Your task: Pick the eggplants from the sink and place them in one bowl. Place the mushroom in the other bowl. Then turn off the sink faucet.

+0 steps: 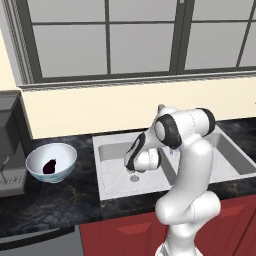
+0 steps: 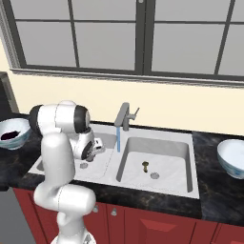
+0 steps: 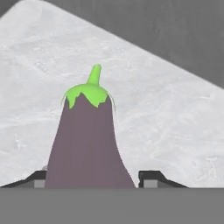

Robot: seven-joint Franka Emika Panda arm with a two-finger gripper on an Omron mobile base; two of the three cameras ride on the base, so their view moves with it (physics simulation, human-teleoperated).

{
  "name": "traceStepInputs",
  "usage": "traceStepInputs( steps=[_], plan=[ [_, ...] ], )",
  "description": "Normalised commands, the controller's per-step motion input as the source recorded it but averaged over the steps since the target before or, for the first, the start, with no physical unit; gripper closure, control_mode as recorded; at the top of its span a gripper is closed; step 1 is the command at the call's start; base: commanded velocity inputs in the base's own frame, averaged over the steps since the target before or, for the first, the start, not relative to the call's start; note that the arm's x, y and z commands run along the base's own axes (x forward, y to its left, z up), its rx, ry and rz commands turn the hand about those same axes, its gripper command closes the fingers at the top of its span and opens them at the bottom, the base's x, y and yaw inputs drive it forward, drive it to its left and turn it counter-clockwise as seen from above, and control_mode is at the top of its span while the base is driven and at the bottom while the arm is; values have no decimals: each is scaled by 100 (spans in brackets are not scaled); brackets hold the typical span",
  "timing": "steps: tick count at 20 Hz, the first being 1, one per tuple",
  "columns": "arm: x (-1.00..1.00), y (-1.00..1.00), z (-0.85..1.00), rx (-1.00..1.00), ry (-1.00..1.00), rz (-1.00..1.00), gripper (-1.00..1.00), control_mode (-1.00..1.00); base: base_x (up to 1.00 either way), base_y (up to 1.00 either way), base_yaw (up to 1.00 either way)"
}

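The paler greyish-purple eggplant (image 3: 87, 140) with a green cap fills the space between my finger tips, and my gripper (image 3: 94, 177) is shut on it just above the sink floor. In the base views the gripper (image 1: 133, 172) (image 2: 86, 162) is down in the left basin of the sink (image 1: 107, 170) (image 2: 181, 143). The near-black eggplant (image 1: 50, 166) (image 2: 9, 135) lies in the bowl (image 1: 65, 167) (image 2: 16, 142) left of the sink. A second bowl (image 2: 232, 159) stands on the right counter. The mushroom (image 2: 145, 166) lies in the right basin. Water runs from the faucet (image 2: 124, 116).
A dark appliance (image 1: 10, 150) stands at the far left of the black counter (image 1: 50, 205). A round drain (image 2: 154, 175) sits near the mushroom. The window wall runs behind the sink, and red cabinet fronts (image 2: 167, 224) lie below it.
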Motion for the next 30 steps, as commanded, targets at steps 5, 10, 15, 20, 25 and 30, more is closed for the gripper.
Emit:
traceStepInputs(
  steps=[5, 10, 15, 20, 25, 30],
  plan=[
    [-36, 7, 93, 2, 5, 0, 100, -100, 0, 0, 0],
    [-54, 8, 99, 6, 11, 0, 100, -100, 0, 0, 0],
    [-43, 18, 95, 5, 1, 0, 100, -100, 0, 0, 0],
    [-34, 38, 86, 0, 1, 0, 100, -100, 0, 0, 0],
    [-4, 57, 71, 0, 0, 1, 100, -100, 0, 0, 0],
    [0, 65, 53, 0, 0, 3, 100, -100, 0, 0, 0]
  ],
)
